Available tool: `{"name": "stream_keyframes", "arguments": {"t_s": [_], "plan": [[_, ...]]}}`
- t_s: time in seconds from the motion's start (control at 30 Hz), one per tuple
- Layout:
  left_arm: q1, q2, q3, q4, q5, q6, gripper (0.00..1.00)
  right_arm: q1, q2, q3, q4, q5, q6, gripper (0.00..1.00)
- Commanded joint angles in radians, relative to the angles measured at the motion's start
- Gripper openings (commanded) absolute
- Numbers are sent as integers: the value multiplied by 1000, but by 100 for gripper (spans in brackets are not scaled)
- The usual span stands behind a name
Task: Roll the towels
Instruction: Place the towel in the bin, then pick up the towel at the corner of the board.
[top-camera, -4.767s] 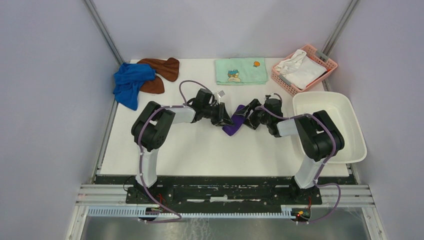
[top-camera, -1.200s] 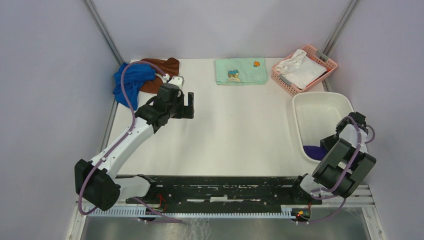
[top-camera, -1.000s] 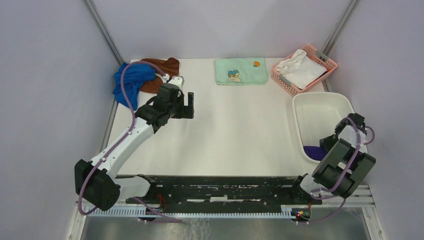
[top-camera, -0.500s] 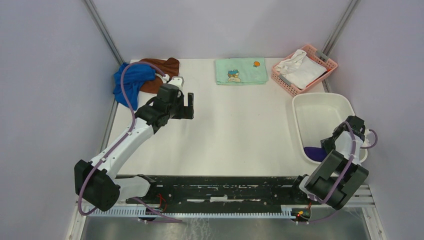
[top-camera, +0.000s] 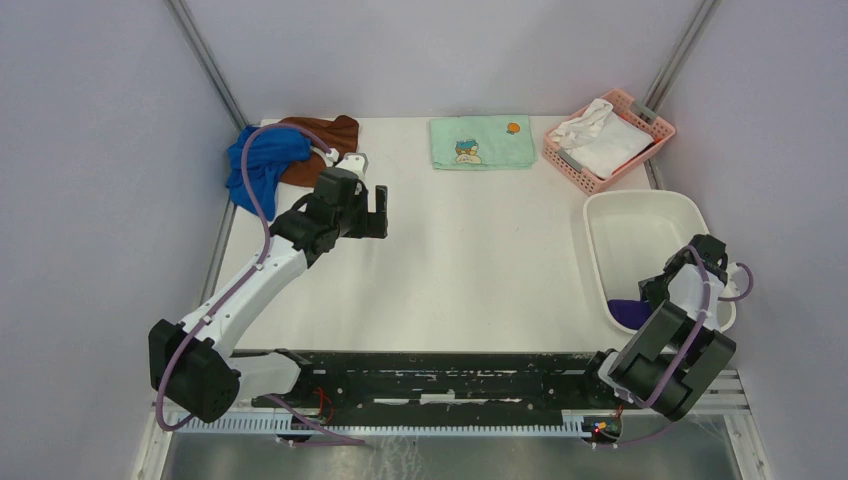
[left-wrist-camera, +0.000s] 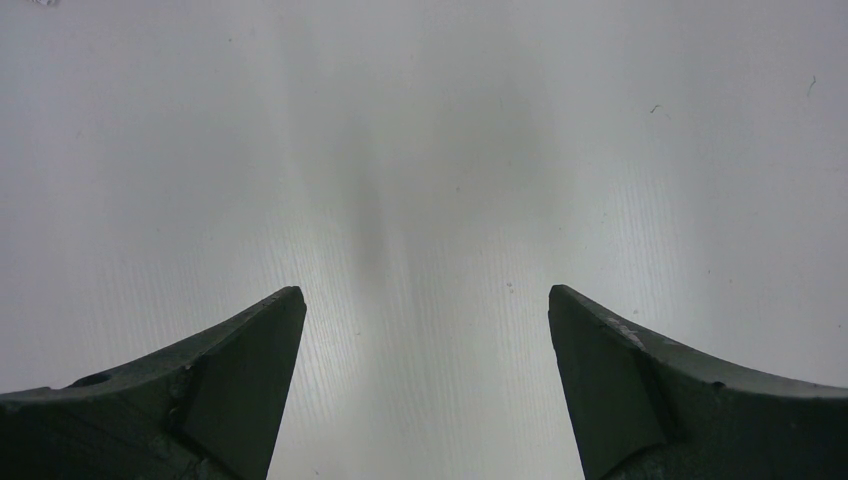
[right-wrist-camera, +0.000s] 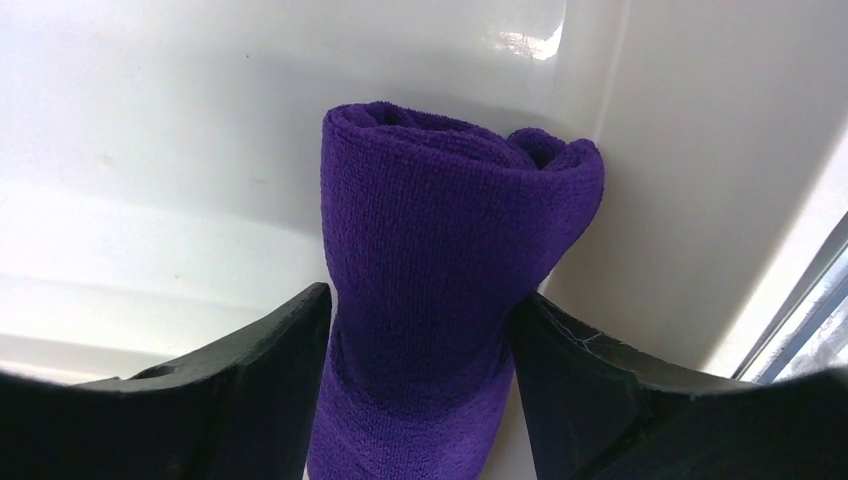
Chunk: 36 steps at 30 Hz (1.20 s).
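The dark purple towel (right-wrist-camera: 450, 260) is rolled and lies in the near corner of the white tub (top-camera: 640, 203), also visible from above (top-camera: 626, 311). My right gripper (right-wrist-camera: 422, 295) straddles the roll with its jaws apart. The fingers sit just at the roll's sides, and a sliver of tub shows by the right finger; this gripper (top-camera: 655, 292) reaches down into the tub. The royal blue towel (top-camera: 262, 160) and the rust-brown towel (top-camera: 328, 130) lie crumpled at the far left corner. My left gripper (top-camera: 377, 212) (left-wrist-camera: 424, 292) hovers wide open over bare table, holding nothing.
A folded pale green cartoon-print towel (top-camera: 482, 142) lies at the back middle. A pink basket (top-camera: 562, 160) holding a white cloth (top-camera: 600, 135) stands at the back right, just beyond the tub. Metal frame posts rise at both far corners.
The right jaws are now around the purple roll in the tub, and the right arm has moved far over from the middle of the table. The left arm has risen, opened its jaws wide and moved left.
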Motion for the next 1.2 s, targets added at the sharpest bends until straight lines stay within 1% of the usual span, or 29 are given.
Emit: {"name": "stream_keyframes", "arguments": {"t_s": [0.0, 0.37, 0.53, 0.63, 0.73, 0.8, 0.87, 1.0, 1.1, 1.17], "plan": [[2, -24, 3, 30, -7, 46, 98, -1, -53, 29, -38, 17, -2, 74], [2, -24, 4, 30, -10, 47, 98, -2, -151, 82, -128, 4, 1, 84], [3, -28, 2, 31, -14, 48, 98, -2, -236, 123, -195, 4, -14, 88], [2, -28, 2, 32, -22, 45, 98, 6, -289, 163, -206, -56, -14, 90], [6, -23, 2, 34, -32, 40, 98, 29, -322, 190, -175, -146, -22, 93], [9, -22, -1, 38, -53, 36, 98, 54, -337, 205, -129, -221, -41, 93], [23, -17, 1, 48, -70, 32, 99, 106, -337, 226, -75, -293, -60, 96], [105, 23, 35, 49, -61, -4, 99, 193, -295, 281, -16, -407, -124, 98], [186, 64, 56, 73, -48, -54, 100, 251, -266, 284, 48, -497, -139, 99], [259, 109, 71, 94, 2, -99, 100, 288, -248, 282, 79, -542, -147, 99]]}}
